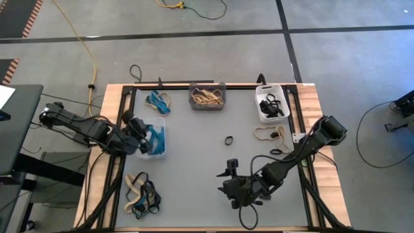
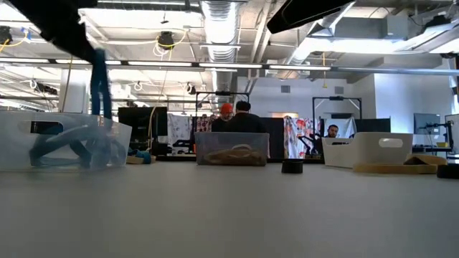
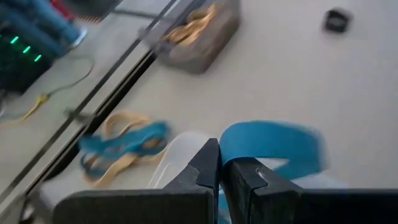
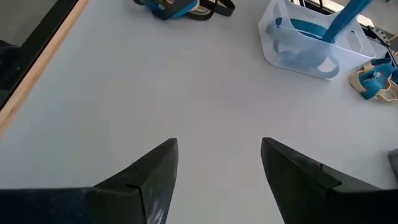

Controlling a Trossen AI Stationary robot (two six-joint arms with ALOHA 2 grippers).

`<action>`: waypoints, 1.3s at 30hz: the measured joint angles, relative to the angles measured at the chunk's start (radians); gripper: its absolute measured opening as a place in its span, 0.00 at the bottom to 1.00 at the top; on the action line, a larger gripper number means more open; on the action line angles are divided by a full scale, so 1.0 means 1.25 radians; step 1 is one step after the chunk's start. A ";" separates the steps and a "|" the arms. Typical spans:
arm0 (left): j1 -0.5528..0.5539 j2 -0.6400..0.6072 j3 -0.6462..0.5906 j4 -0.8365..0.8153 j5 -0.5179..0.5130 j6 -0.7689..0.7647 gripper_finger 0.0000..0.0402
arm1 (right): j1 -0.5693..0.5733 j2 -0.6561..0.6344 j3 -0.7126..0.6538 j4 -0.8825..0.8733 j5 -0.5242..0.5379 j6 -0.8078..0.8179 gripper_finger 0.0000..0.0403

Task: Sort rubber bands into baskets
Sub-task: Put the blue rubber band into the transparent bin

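Now we hold a blue rubber band (image 3: 270, 144) in the left fingers (image 3: 221, 177), which are clenched on it just above the clear basket (image 1: 155, 141) near the left edge of the counter (image 1: 194, 162). In the low view the band hangs down from the fingers into this basket, where other blue bands already lie.

To do this step well, we think the fingers should go a little lower and stay over the middle of the basket before they let go, because the loop is floppy and can catch on the rim or spring out. We should release only when most of the band rests inside the walls.

The right fingers (image 4: 219, 168) are spread apart and hold nothing; they hover over bare counter near the front edge, well apart from any band.

Other bands wait in loose piles: a mixed pile (image 1: 142, 194) at the front left corner, a blue and tan pile (image 1: 158, 101) near the back edge, a tan pile (image 1: 272, 134) by the right edge, and one black band (image 1: 229, 140) alone in the middle. The dark grey basket (image 1: 207, 97) holds tan bands and the white basket (image 1: 271, 103) holds black ones, both at the back edge.
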 joint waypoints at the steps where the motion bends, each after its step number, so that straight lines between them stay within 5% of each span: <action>1: 0.000 0.002 0.000 -0.027 -0.006 -0.029 0.00 | 0.000 0.000 0.000 0.000 0.000 0.000 0.65; 16: 0.000 0.077 -0.011 -0.142 0.041 -0.224 0.00 | -0.001 0.000 0.000 -0.014 0.001 0.020 0.65; 24: 0.001 0.185 -0.011 -0.111 0.104 -0.263 0.01 | -0.002 0.000 -0.006 -0.267 0.111 0.244 0.65; 33: 0.003 0.288 -0.011 -0.026 0.109 -0.242 0.30 | -0.013 0.000 -0.132 -0.290 0.132 0.398 0.65; 39: 0.003 0.269 -0.011 0.075 0.116 -0.204 0.49 | -0.057 0.001 -0.222 -0.228 0.129 0.418 0.64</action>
